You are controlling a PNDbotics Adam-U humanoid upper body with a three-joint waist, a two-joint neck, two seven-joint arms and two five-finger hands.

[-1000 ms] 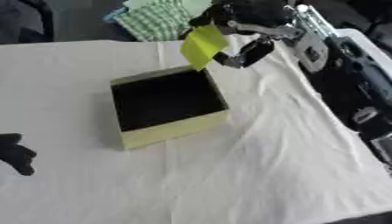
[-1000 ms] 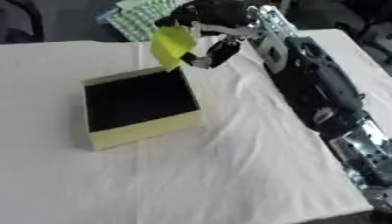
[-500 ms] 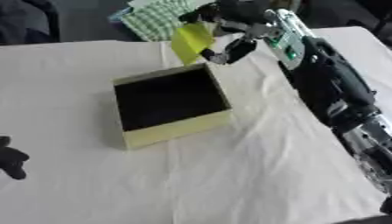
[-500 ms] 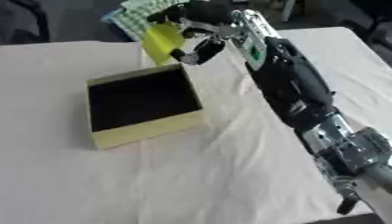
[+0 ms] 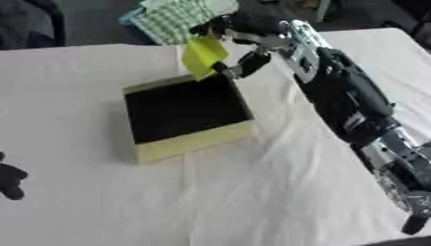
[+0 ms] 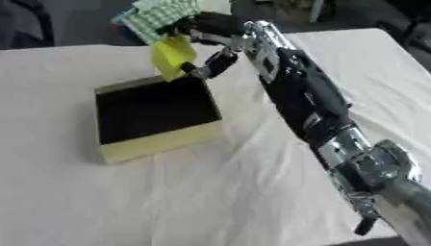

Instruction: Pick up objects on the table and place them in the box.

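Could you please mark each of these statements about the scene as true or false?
1. The right hand holds a yellow object in its fingers. True.
2. The yellow object already lies on the floor of the box. False: it hangs in the hand above the box's far edge.
3. The box has a dark inside and yellow-green walls. True.
4. The left hand is gripping the box. False: it sits at the lower left edge of the left eye view, apart from the box.
5. A green checked cloth lies at the far edge of the table, behind the right hand. True.
6. The table is bare wood. False: it is covered in white cloth.
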